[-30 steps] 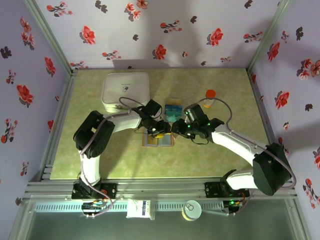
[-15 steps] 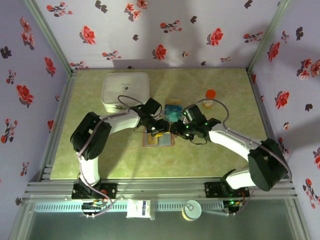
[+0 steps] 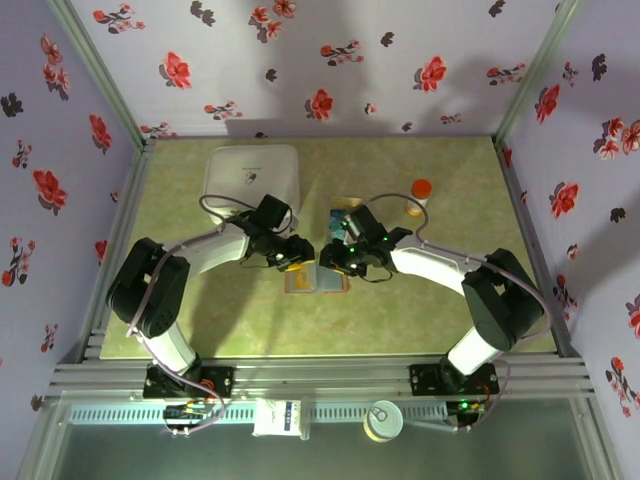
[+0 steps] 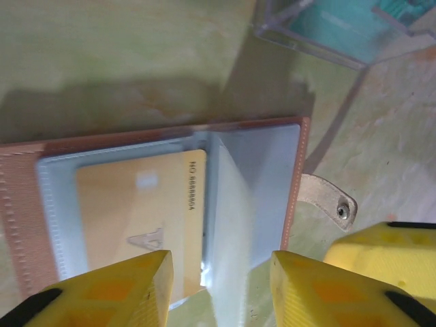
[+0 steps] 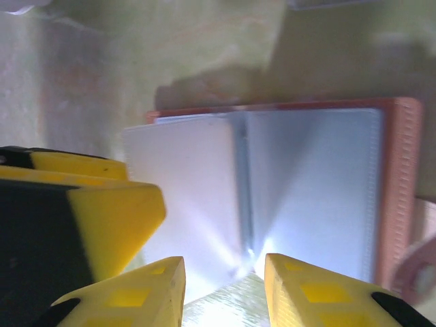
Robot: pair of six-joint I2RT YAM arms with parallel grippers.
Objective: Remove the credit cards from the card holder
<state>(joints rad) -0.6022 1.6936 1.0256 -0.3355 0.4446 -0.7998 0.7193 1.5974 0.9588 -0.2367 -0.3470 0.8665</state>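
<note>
Your left gripper [image 4: 221, 289] hangs just over the card holder [image 4: 296, 177], which lies open on the table [image 4: 102, 54]. Its jaws stand apart and clamp nothing. The holder's raised grey-blue flap [image 4: 235, 197] runs forward from the gap between them. Just ahead of one jaw, a yellow-orange card [image 4: 136, 211] sits in its pocket. Beyond the other jaw, the snap tab [image 4: 327, 201] sticks out past the holder's edge. Farther ahead of the jaws is a clear box [image 4: 272, 30] with teal cards [image 4: 334, 27] inside.

Your right gripper [image 5: 225, 289] is over the same holder, with its jaws also apart and empty. The fold between two grey-blue pockets [image 5: 313, 191] lies straight ahead of their gap. One yellow finger [image 5: 102, 204] of the left gripper is just beside them.
</note>
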